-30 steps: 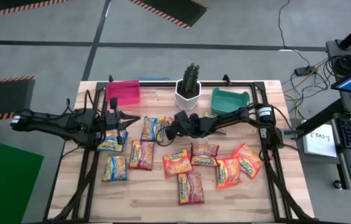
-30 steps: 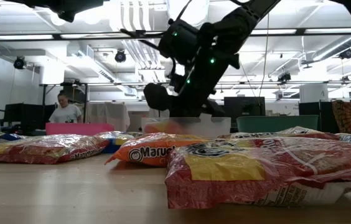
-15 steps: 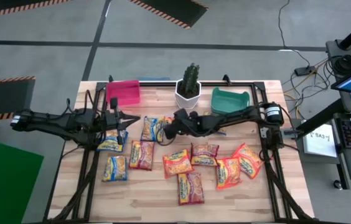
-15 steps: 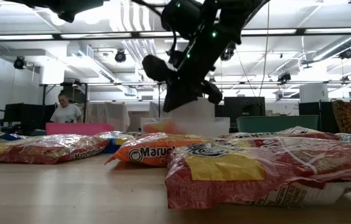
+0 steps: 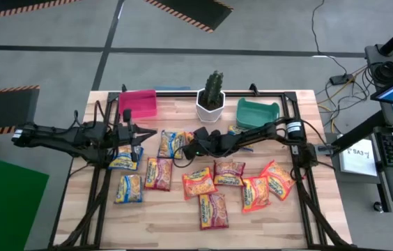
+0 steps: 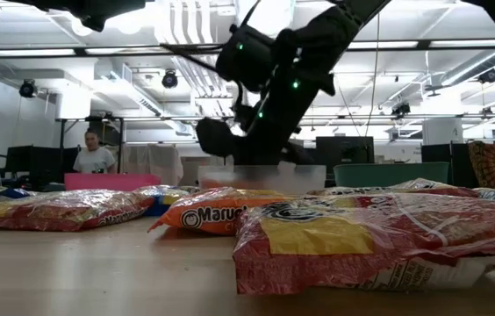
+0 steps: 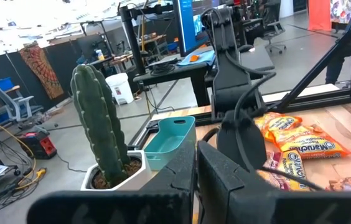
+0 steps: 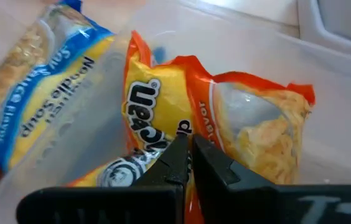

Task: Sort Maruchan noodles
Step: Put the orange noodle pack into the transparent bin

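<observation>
While the left gripper (image 5: pixel 138 134) idles clenched, right gripper (image 8: pixel 190 151) fingers sit clenched down at an orange noodle packet (image 8: pixel 225 124), which they likely already hold.

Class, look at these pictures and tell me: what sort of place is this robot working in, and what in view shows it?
Probably a robotics lab or open workshop. A wooden table in a metal frame carries two robot arms, striped hazard tape marks the floor, and the left wrist view shows desks with monitors behind.
</observation>
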Motion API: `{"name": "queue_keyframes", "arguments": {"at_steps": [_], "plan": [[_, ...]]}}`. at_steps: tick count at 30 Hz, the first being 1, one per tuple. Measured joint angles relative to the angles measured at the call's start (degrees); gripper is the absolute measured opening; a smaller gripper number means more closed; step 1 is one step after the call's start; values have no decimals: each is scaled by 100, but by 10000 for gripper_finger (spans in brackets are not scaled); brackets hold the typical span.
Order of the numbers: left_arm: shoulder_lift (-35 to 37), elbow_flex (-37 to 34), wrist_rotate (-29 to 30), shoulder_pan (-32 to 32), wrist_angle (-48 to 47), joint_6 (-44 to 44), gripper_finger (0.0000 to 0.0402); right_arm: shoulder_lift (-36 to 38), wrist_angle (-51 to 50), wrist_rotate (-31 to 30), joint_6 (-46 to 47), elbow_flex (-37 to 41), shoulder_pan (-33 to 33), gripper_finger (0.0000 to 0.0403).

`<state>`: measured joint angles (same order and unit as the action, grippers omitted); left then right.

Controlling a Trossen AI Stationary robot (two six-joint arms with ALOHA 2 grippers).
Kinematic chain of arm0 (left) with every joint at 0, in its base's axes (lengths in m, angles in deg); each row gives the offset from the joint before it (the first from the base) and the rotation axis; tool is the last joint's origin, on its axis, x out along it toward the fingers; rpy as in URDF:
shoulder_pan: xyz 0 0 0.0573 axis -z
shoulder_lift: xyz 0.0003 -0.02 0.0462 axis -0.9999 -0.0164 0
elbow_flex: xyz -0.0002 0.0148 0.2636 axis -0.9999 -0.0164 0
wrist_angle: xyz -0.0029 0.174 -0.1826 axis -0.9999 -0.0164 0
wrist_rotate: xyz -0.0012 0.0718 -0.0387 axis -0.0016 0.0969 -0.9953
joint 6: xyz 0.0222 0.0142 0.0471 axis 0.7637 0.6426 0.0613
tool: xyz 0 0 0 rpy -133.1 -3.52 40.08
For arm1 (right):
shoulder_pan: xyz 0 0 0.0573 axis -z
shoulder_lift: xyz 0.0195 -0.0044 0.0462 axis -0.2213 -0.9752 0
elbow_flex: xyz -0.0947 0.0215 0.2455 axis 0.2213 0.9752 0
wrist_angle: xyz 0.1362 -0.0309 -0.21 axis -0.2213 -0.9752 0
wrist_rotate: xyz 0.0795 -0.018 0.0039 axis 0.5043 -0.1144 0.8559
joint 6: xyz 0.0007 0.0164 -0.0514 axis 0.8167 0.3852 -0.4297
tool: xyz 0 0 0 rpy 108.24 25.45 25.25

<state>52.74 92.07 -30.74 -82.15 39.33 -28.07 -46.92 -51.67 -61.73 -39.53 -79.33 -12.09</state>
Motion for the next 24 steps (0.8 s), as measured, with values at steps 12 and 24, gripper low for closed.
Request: {"name": "queue_keyframes", "arguments": {"at_steps": [12, 24], "plan": [[4, 0, 2, -1, 0, 0, 0, 185, -75, 141, -131, 1, 6, 13], [4, 0, 2, 0, -2, 0, 0, 279, -43, 97, -228, -78, 4, 13]]}}
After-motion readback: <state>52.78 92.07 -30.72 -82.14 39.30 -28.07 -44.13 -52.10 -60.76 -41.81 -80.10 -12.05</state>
